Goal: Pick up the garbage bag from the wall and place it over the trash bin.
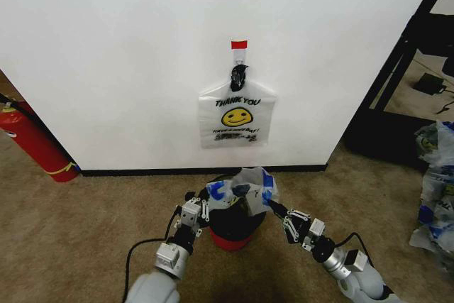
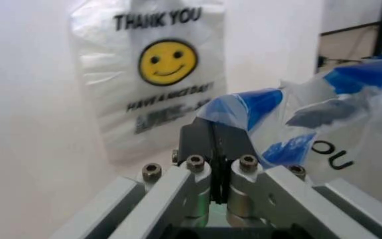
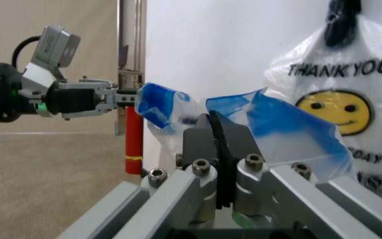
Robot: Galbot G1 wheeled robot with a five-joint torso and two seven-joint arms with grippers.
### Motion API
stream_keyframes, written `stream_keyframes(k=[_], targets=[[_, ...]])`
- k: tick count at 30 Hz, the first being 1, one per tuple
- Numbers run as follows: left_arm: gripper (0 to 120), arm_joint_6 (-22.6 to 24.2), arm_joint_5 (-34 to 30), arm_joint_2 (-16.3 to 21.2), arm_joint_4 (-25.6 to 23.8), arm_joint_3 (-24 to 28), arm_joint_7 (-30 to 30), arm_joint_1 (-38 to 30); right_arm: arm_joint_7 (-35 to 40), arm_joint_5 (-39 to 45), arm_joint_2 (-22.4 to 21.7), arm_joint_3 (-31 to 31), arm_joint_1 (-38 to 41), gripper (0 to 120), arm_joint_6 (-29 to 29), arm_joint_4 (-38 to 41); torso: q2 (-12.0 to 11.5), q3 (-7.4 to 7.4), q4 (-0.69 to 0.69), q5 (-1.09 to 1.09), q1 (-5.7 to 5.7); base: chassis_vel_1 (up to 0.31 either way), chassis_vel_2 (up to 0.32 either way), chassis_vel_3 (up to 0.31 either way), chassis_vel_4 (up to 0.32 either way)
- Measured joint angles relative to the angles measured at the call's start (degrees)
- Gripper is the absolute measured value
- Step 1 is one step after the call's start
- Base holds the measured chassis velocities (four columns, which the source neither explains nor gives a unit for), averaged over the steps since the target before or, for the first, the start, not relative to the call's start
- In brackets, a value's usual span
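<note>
two grippers are on the same garbage bag [image 1: 245, 184] right now, so most of what can go wrong comes from how you move them together.

head view: the bag with blue print sits bunched over the mouth of the trash bin [image 1: 233, 223], which stands on the carpet just in front of the wall [image 1: 128, 62]. your left gripper [image 1: 206, 202] has one edge, your right gripper [image 1: 273, 207] has the opposite edge. a second smiley bag [image 1: 237, 115] hangs on the hook [image 1: 239, 58] above. the film looks crumpled, not spread, so if you lower it like this i'd guess it lands as a wad on top instead of lining the rim. pull apart too hard and thin plastic could tear or slip out.

left wrist view: left gripper [image 2: 218, 149] is clamped tight on a fold of the blue-printed bag [image 2: 290, 119]. looks like a small bite of film, so a sideways tug could pop it free.

right wrist view: right gripper [image 3: 219, 144] is pinched on the other blue edge [image 3: 284, 124], with the left gripper [image 3: 121, 94] across from it holding its corner. the fire extinguisher [image 3: 133, 139] stands back by the wall, not in the way. the bin is light looking too, so dragging the bag down one side might tip or shove it.
</note>
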Motion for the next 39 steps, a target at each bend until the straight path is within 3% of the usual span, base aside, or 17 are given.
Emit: stream_keyframes(k=[10, 15, 19, 31, 39], targets=[[0, -2.5, -3.1, 5.1, 3.4, 0.6, 2.7, -0.2, -10.1, 2.1, -3.1, 2.2, -0.1, 0, -3.2, -0.9, 0.0, 0.0, 0.01, 0.05, 0.0, 0.0, 0.0, 0.0, 0.0], [0, -5.8, 1.4, 5.6, 10.1, 0.7, 2.0, -2.4, -14.9, 1.0, -2.6, 2.6, 0.6, 0, -3.4, -5.3, 0.0, 0.0, 0.0, 0.05, 0.0, 0.0, 0.0, 0.0, 0.0], [0, -7.0, 3.8, 6.1, 11.9, 0.7, 1.8, -3.0, -19.2, 0.5, -2.2, 2.7, 1.4, 0, -4.0, -7.9, 0.0, 0.0, -0.01, 0.07, 0.0, 0.0, 0.0, 0.0, 0.0], [0, -9.8, 7.7, 12.7, 10.5, 0.3, 3.6, 0.6, -32.8, 1.5, -4.1, 7.7, 3.1, 0, -9.6, -14.6, 0.0, 0.0, -0.01, 0.06, 0.0, 0.0, 0.0, 0.0, 0.0], [0, -11.5, 10.8, 12.7, 12.9, 1.4, 5.2, 1.2, -35.2, -0.1, -2.8, 7.0, 4.6, 0, -9.6, -19.2, 0.0, 0.0, 0.0, 0.09, 0.0, 0.0, 0.0, 0.0, 0.0]])
